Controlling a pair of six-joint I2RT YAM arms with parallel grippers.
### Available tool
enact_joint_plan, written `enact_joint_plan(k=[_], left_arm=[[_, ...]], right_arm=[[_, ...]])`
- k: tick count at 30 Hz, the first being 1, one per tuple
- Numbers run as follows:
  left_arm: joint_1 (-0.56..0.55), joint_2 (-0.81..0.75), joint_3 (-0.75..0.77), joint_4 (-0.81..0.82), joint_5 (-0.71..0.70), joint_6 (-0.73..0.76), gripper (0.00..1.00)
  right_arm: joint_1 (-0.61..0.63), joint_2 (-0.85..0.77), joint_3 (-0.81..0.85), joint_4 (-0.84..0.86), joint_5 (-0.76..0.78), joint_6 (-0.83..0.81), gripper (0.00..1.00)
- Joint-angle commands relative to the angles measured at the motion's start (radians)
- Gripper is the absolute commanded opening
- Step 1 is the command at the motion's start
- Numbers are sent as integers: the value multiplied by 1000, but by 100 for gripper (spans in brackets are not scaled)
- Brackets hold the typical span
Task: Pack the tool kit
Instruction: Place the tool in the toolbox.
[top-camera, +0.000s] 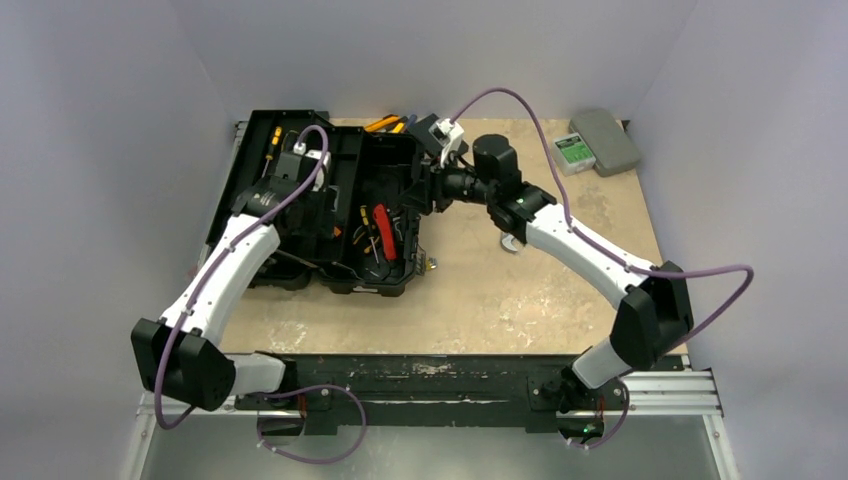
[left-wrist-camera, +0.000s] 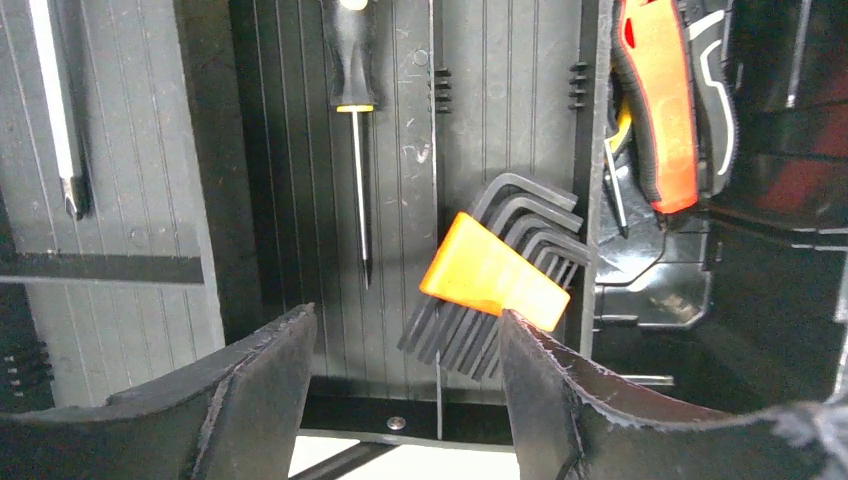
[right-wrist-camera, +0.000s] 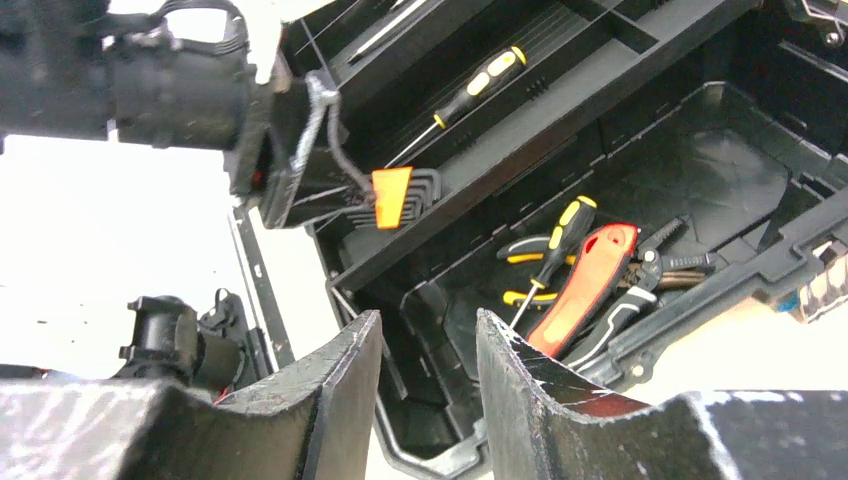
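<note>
The black toolbox (top-camera: 335, 215) lies open at the back left of the table. My left gripper (left-wrist-camera: 405, 318) is open and empty over its ribbed tray, with a hex key set in an orange holder (left-wrist-camera: 492, 275) lying just past the right finger. A black-and-yellow screwdriver (left-wrist-camera: 352, 100) lies in the tray beside it. My right gripper (right-wrist-camera: 430, 340) is open and empty at the box's right rim (top-camera: 422, 192). In the base lie a red utility knife, a yellow-capped screwdriver (right-wrist-camera: 555, 250) and yellow-handled pliers (right-wrist-camera: 525, 257).
A grey case (top-camera: 610, 140) and a green-labelled device (top-camera: 574, 150) sit at the back right. Yellow-handled tools (top-camera: 385, 123) lie behind the box. A small white object (top-camera: 512, 243) lies under my right forearm. A black rail (top-camera: 420, 375) runs along the near edge.
</note>
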Motion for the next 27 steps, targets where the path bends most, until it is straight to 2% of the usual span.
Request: enact_joint_plan(k=[1, 12, 16, 18, 21, 27], left_arm=[[1, 54, 79, -60, -33, 43, 65], [-48, 159, 123, -132, 2, 2, 63], [-53, 159, 131, -139, 69, -19, 48], [-51, 159, 134, -142, 71, -26, 36], [-52, 160, 140, -156, 42, -43, 27], [-51, 140, 155, -138, 64, -78, 20]], right_arm=[[-1, -103, -72, 76, -1, 18, 39], [-18, -255, -201, 71, 8, 12, 39], [-20, -272, -219, 71, 12, 9, 38], [-22, -276, -223, 68, 14, 8, 38], [-22, -279, -224, 68, 14, 7, 38], [-23, -270, -210, 60, 11, 5, 38]])
